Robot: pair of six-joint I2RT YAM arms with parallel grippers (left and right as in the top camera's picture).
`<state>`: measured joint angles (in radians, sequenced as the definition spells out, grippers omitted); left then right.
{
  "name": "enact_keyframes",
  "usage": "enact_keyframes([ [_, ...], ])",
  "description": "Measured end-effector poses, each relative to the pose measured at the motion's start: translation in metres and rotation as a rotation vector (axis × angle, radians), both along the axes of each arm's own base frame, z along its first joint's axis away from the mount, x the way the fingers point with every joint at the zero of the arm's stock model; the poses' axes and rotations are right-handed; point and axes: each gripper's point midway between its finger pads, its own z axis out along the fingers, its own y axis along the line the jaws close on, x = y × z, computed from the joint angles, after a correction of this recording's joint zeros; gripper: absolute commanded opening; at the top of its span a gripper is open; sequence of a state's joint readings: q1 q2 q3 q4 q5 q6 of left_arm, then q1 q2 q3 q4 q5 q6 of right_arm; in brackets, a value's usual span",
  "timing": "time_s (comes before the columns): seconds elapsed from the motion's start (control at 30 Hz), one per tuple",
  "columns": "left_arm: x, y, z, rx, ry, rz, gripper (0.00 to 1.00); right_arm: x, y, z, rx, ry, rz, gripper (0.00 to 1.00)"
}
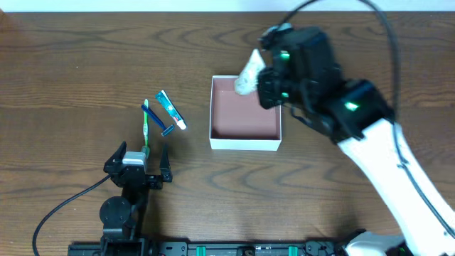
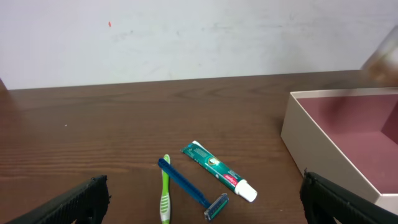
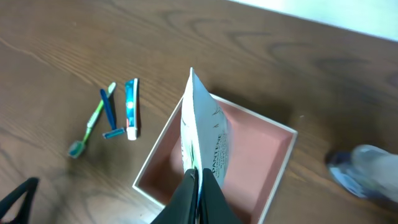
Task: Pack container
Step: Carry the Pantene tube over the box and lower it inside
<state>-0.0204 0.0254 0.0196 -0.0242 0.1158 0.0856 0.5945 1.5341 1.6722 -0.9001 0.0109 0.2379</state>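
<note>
The container (image 1: 245,144), a shallow white box with a brownish-pink floor, sits at the table's middle; it also shows in the left wrist view (image 2: 311,134) and the right wrist view (image 3: 283,168). My right gripper (image 3: 199,177) is shut on a white sachet (image 3: 205,137) and holds it upright above the container's back part (image 1: 249,71). A green toothbrush (image 1: 146,126), a blue razor (image 1: 158,121) and a teal toothpaste tube (image 1: 170,110) lie on the table left of the container. My left gripper (image 1: 140,162) is open and empty, just in front of them (image 2: 205,196).
A blurred pale item with a bluish end (image 3: 367,171) lies on the table to the right of the container. The right arm (image 1: 370,135) crosses the table's right side. A cable runs from the left gripper.
</note>
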Motion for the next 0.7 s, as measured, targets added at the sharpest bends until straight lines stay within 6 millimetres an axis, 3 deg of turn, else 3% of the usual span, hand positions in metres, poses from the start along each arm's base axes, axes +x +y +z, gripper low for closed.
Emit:
enact_keyframes([
  [0.13, 0.000, 0.000, 0.000, 0.000, 0.000, 0.000, 0.98, 0.009, 0.014, -0.017, -0.009, 0.018, -0.007, 0.01],
  [0.7, 0.000, 0.000, 0.000, 0.000, 0.000, 0.000, 0.98, 0.029, 0.038, -0.074, -0.020, 0.129, -0.085, 0.02],
])
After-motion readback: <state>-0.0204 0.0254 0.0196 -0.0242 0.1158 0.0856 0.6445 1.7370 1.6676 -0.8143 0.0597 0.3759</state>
